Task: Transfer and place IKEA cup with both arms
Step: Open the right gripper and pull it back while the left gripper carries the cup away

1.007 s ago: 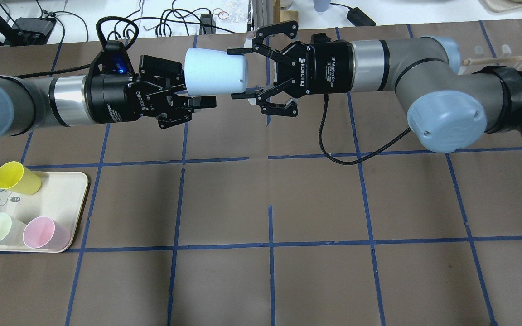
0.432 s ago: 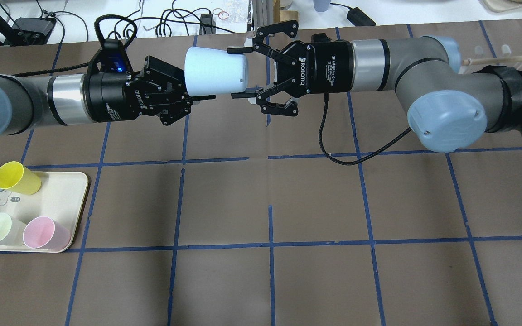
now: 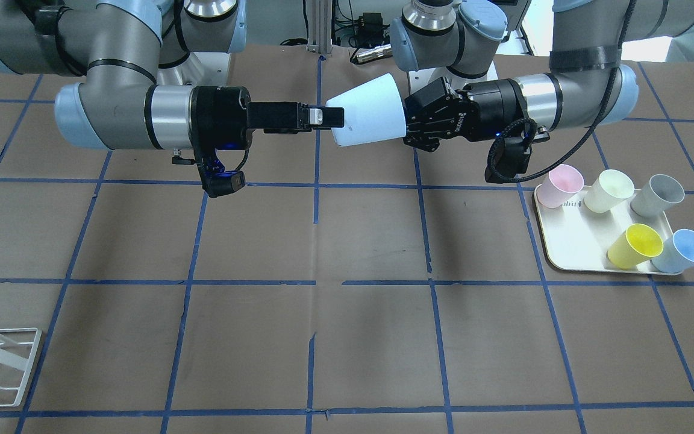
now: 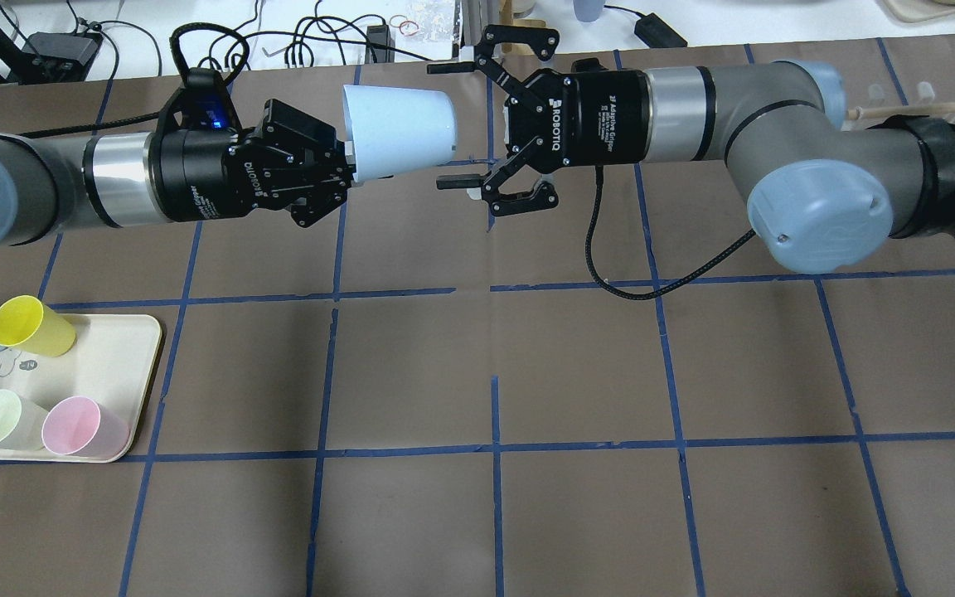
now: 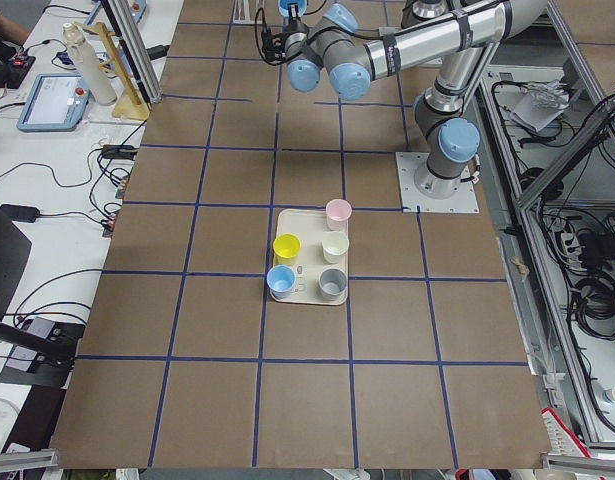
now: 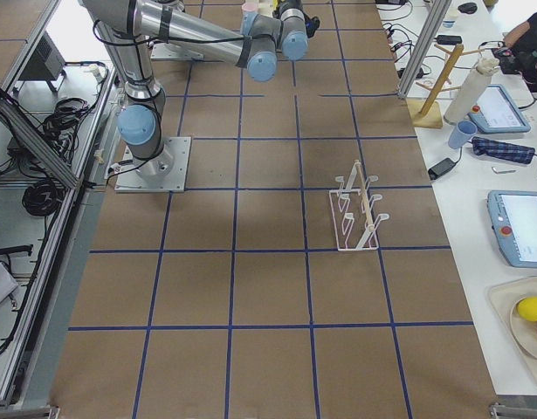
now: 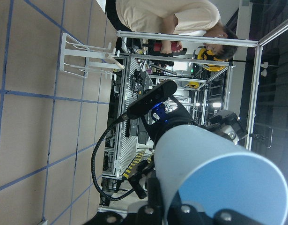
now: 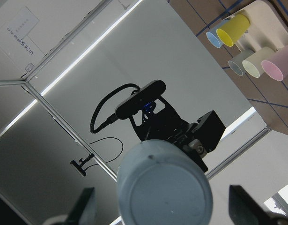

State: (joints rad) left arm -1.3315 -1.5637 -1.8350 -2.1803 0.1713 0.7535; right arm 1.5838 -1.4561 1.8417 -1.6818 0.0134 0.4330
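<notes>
pos: IKEA cup (image 4: pixel 399 128) midair over far side of tabletop (image 4: pixel 577 365), lying sideways | left pincer (image 4: pixel 338 162): clamped on cup's rim end | right pincer (image 4: pixel 447 124): spread wide, fingers straddling cup's base, no contact seen | risk: left lets go before right closes, cup drops; rim may slip out of a shallow grip

Silver-grey arms (image 4: pixel 763 104) bear pale-blue caps (image 4: pixel 817 220) and black cables (image 4: pixel 610 274).

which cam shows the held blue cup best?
Overhead exterior: the whole cup side-on, left claw shut on its rim, right claw open either side of its base. Front-facing shows it too, with the right claw edge-on. Wrist views show only parts; in the side views it is too small.
</notes>
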